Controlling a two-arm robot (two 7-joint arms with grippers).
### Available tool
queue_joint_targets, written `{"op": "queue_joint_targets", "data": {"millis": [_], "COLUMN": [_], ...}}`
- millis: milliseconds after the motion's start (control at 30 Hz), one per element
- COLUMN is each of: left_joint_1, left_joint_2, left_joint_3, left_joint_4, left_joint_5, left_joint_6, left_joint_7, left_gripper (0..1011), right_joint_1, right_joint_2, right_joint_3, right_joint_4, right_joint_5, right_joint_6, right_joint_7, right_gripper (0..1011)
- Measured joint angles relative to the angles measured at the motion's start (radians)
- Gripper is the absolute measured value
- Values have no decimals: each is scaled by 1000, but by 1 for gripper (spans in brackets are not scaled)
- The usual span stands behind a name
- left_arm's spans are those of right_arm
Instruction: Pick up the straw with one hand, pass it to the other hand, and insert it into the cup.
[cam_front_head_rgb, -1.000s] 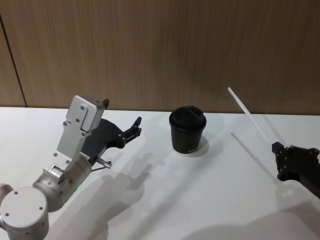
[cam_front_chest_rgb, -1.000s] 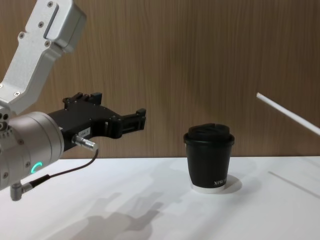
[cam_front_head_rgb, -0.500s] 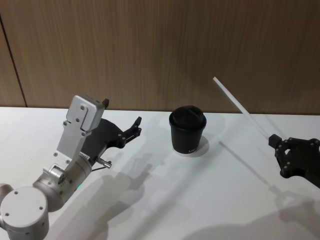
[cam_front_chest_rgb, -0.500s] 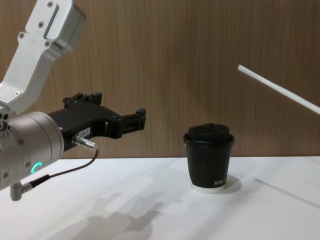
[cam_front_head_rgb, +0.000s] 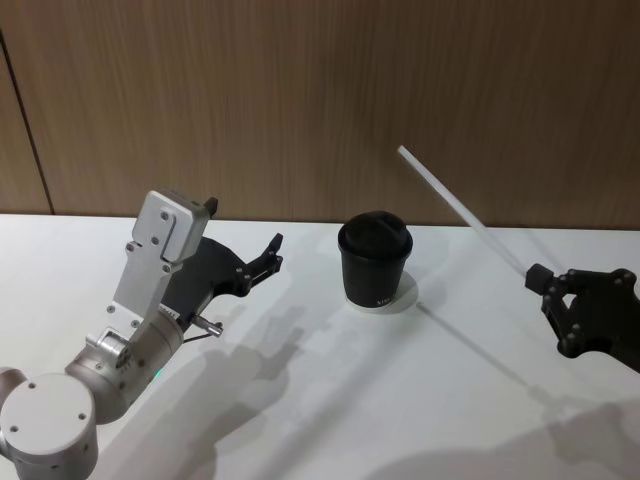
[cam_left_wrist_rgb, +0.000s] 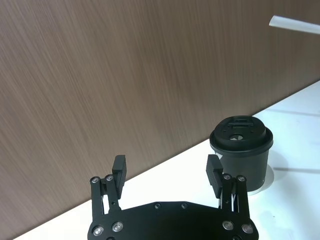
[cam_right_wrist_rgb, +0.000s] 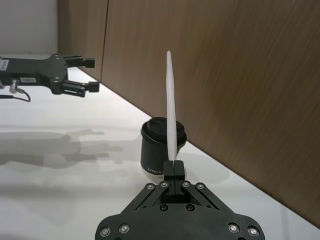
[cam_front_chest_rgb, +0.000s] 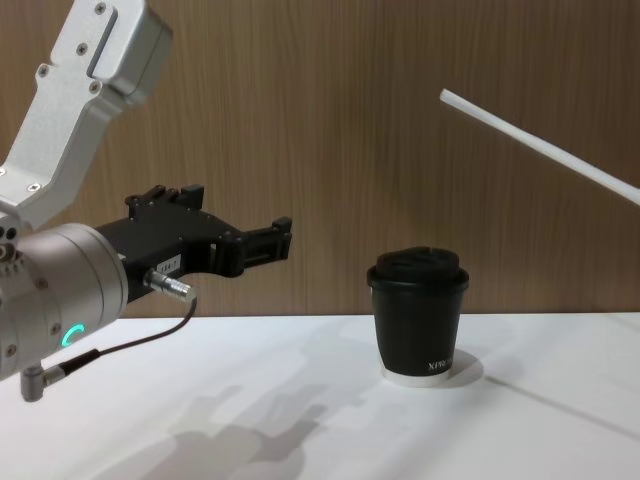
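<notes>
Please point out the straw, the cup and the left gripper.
straw (cam_front_head_rgb: 462, 208): head view, middle of shaft.
cup (cam_front_head_rgb: 372, 273): head view, side wall.
left gripper (cam_left_wrist_rgb: 166, 165): left wrist view, between the fingertips.

The head camera is looking forward and down from high up onto the white desk (cam_front_head_rgb: 330, 390), taking in the cup (cam_front_head_rgb: 375, 262) at middle distance before the wood-panelled wall (cam_front_head_rgb: 300, 90). The chest camera is sitting lower, looking level across the desk at the cup's side. The left wrist camera is peering out over the left pincer (cam_left_wrist_rgb: 166, 165) toward cup and wall. The right wrist camera is facing close along the right pincer (cam_right_wrist_rgb: 173, 167) and the straw (cam_right_wrist_rgb: 171, 110), toward the cup and the left pincer beyond. All four are sharing the cup.
</notes>
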Motion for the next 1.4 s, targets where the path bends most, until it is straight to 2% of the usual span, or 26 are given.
{"op": "queue_joint_targets", "data": {"millis": [767,1400], "left_joint_1": [0,0], "left_joint_2": [0,0], "left_joint_3": [0,0], "left_joint_4": [0,0], "left_joint_5": [0,0], "left_joint_6": [0,0], "left_joint_7": [0,0], "left_gripper": [1003,1003], "right_joint_1": [-7,-11], "right_joint_2": [34,42], "right_joint_3": [-17,-28], "right_joint_4": [-52,-72], "right_joint_5": [71,88], "right_joint_6": [-5,5], "right_joint_7": [63,72], "right_gripper": [0,0]}}
